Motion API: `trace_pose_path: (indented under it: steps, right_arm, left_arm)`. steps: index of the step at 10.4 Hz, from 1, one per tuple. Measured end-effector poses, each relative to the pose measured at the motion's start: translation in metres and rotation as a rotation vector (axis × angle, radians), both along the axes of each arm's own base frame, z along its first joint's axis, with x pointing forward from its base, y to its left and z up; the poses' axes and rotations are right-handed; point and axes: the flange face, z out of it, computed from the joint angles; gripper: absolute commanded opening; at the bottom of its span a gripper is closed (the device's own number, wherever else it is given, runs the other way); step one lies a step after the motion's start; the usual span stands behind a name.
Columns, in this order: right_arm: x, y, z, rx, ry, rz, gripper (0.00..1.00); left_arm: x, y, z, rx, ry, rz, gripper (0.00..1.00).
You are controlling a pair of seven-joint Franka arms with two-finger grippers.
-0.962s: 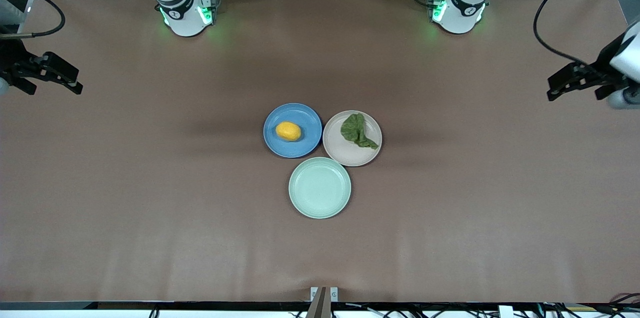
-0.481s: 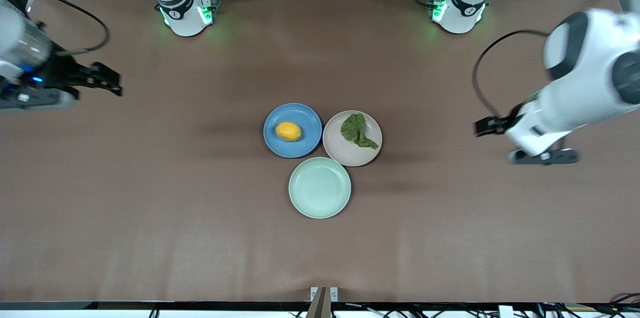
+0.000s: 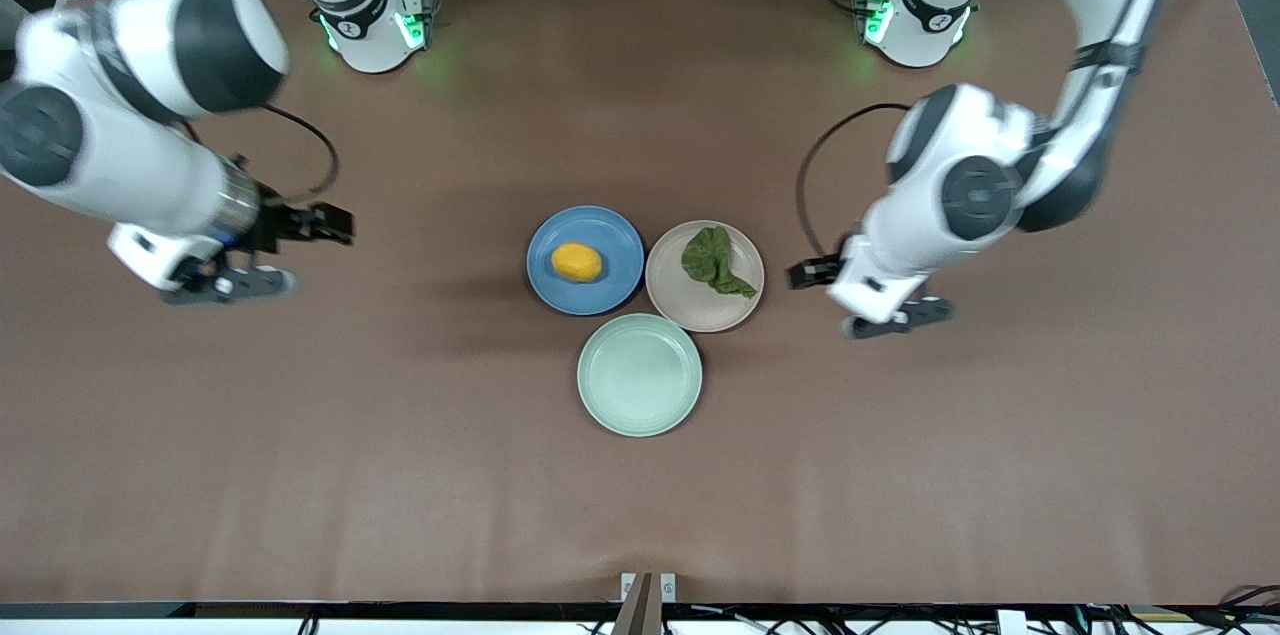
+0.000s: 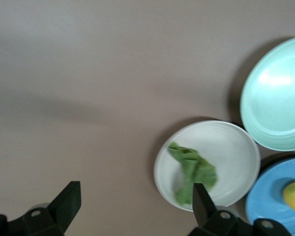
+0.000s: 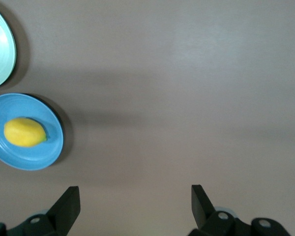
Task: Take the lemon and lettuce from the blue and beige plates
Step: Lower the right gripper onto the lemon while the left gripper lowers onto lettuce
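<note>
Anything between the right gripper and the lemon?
Only bare table: the right gripper is over open tabletop, then the blue plate holding the lemon. Front and right wrist views agree.

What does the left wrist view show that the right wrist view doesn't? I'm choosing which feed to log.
Only the left wrist view shows the lettuce on the beige plate. The right wrist view shows nothing the other lacks. Both show the lemon, the blue plate, the mint-green plate, bare table, and their own open end effector.

The lettuce [image 4: 191, 172] lies on the beige plate [image 4: 236, 147], beside the mint-green plate [image 4: 275, 98] and blue plate [image 4: 265, 211].
</note>
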Motion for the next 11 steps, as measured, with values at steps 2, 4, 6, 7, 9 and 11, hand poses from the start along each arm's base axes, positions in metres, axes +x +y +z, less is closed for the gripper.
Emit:
trace_pose_path:
  steps: [2, 4, 6, 7, 9, 11]
  right_arm:
    - [0.002, 0.048, -0.034, -0.012, -0.005, -0.034, 1.0]
    - [-0.008, 0.093, -0.066, -0.021, -0.023, -0.063, 1.0]
    - [-0.022, 0.124, -0.099, -0.033, -0.033, -0.116, 1.0]
    - [-0.03, 0.142, -0.112, -0.041, -0.036, -0.149, 1.0]
    - [-0.048, 0.184, -0.131, -0.055, -0.044, -0.22, 1.0]
    - [-0.063, 0.216, -0.155, -0.068, -0.046, -0.277, 1.0]
  left_arm:
    - [-0.016, -0.043, -0.051, 0.01, 0.021, 0.034, 1.0]
    - [-0.04, -0.08, -0.106, 0.085, 0.045, 0.033, 1.0]
    - [-0.06, -0.104, -0.137, 0.12, 0.066, 0.043, 0.98]
    - [-0.064, -0.109, -0.143, 0.122, 0.072, 0.051, 0.98]
    - [-0.066, -0.112, -0.145, 0.124, 0.076, 0.061, 0.94]
    - [-0.067, -0.113, -0.155, 0.122, 0.083, 0.063, 0.9]
